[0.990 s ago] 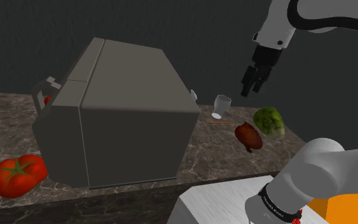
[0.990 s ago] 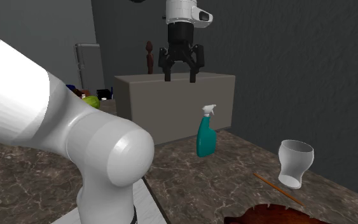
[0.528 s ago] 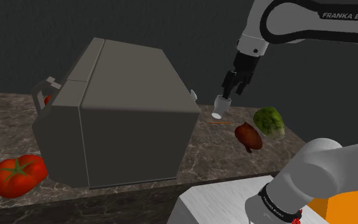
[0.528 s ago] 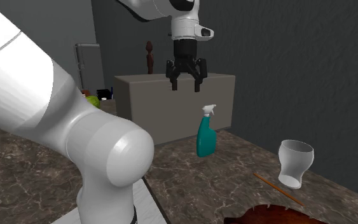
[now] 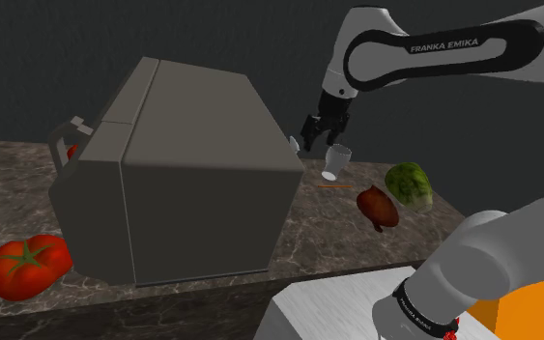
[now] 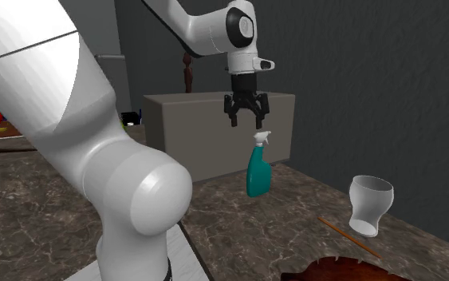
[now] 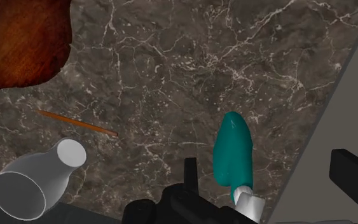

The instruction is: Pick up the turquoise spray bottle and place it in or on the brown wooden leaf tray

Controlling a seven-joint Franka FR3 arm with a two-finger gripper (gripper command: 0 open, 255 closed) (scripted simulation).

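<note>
Overhead, the gripper (image 6: 246, 125) was noted with fingers spread above the turquoise spray bottle (image 6: 257, 172), upright mid-frame by the grey box (image 6: 202, 132). Risk judged: nozzle clipped in descent, bottle toppled.

A dark, marble-veined countertop (image 6: 238, 215) runs beneath a dark grey textured wall (image 6: 358, 72), dimly lit.

Spray bottle (image 6: 257, 176): a turquoise body is seen, topped in white.
Tray (image 7: 18, 44): reddish-brown, streaked with wood grain.
Counter (image 7: 171, 70): dark brown marble, veined with pale white.
Cup (image 6: 369, 204): plain white-grey.
Stick (image 7: 75, 123): thin and orange.
Gripper (image 6: 246, 122): all black.
Arm (image 5: 376, 63): white, banded with dark joints.
Box (image 5: 183, 193): flat grey.
Tomato (image 5: 26, 266): red, capped in green.
</note>
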